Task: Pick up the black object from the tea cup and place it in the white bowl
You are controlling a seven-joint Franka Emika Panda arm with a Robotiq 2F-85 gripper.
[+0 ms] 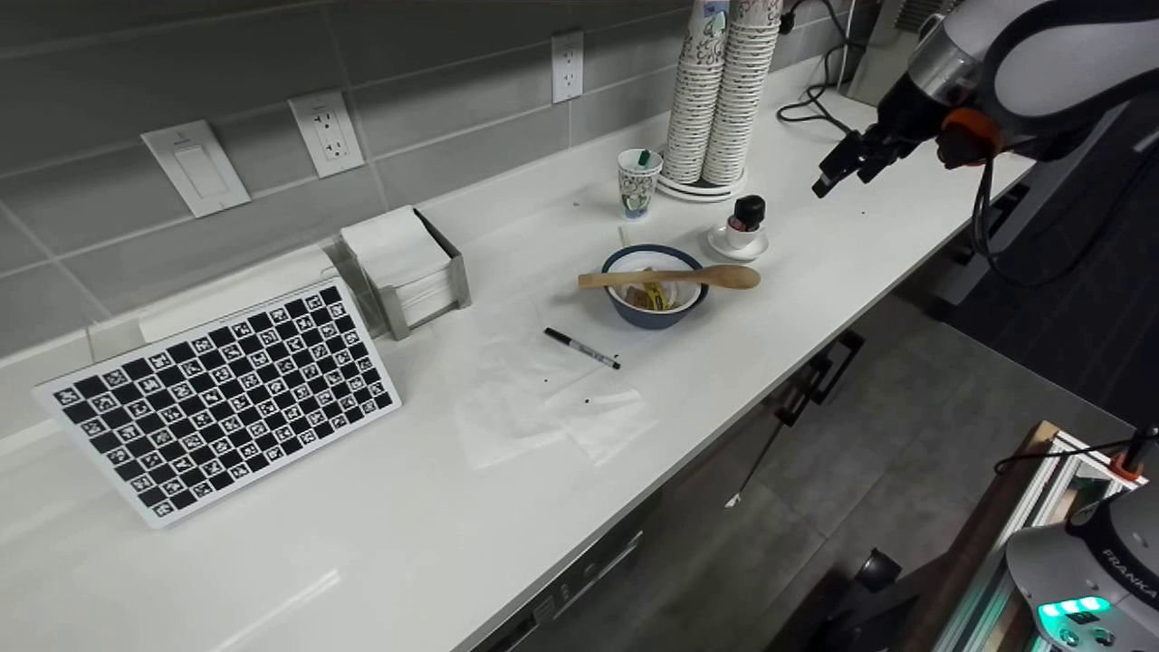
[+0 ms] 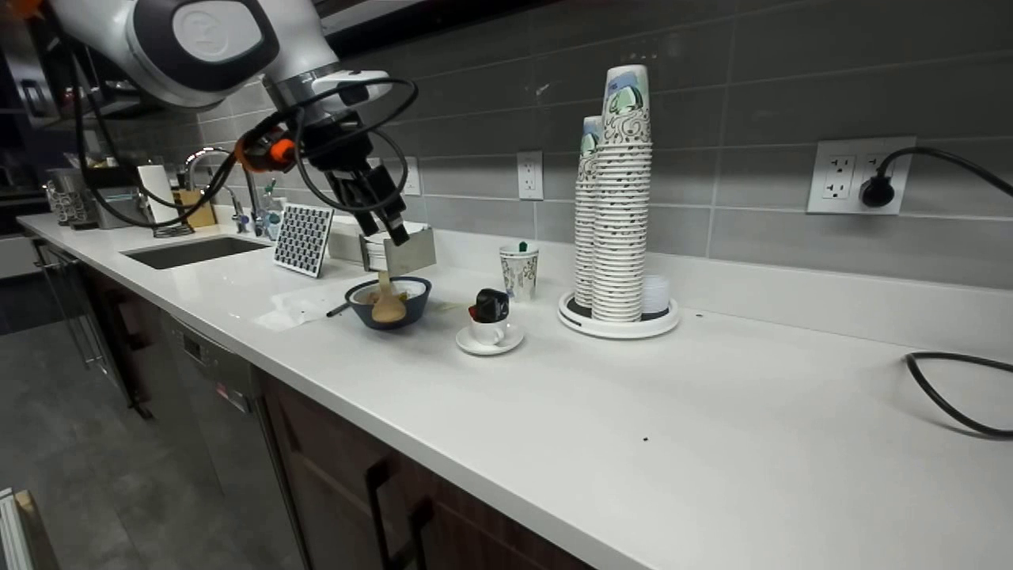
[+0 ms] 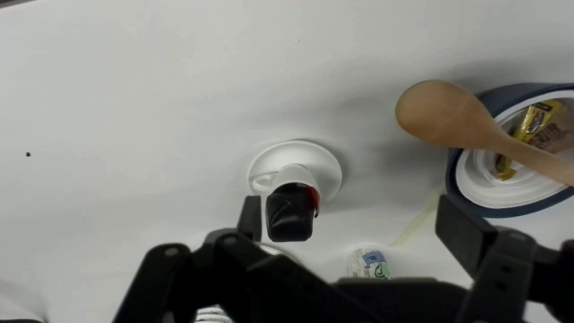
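Observation:
The black object (image 1: 749, 211) stands upright in the white tea cup (image 1: 740, 238) on a saucer, in both exterior views; red shows beside it. In the wrist view, the black object (image 3: 289, 214) is just inside the left finger, and the cup (image 3: 292, 174) is partly hidden beneath it. The white bowl (image 1: 650, 317) has a dark blue outside and holds packets. It also shows at the right in the wrist view (image 3: 466, 193). My gripper (image 3: 354, 224) is open and empty, raised above the counter. It also shows in both exterior views (image 1: 844, 179) (image 2: 385, 232).
A wooden spoon (image 1: 670, 277) lies across the bowl. A paper cup (image 2: 519, 273) and tall cup stacks (image 2: 621, 229) stand behind the tea cup. A black marker (image 1: 582, 349), a napkin holder (image 1: 407, 272) and a checkered board (image 1: 226, 398) are farther along the counter.

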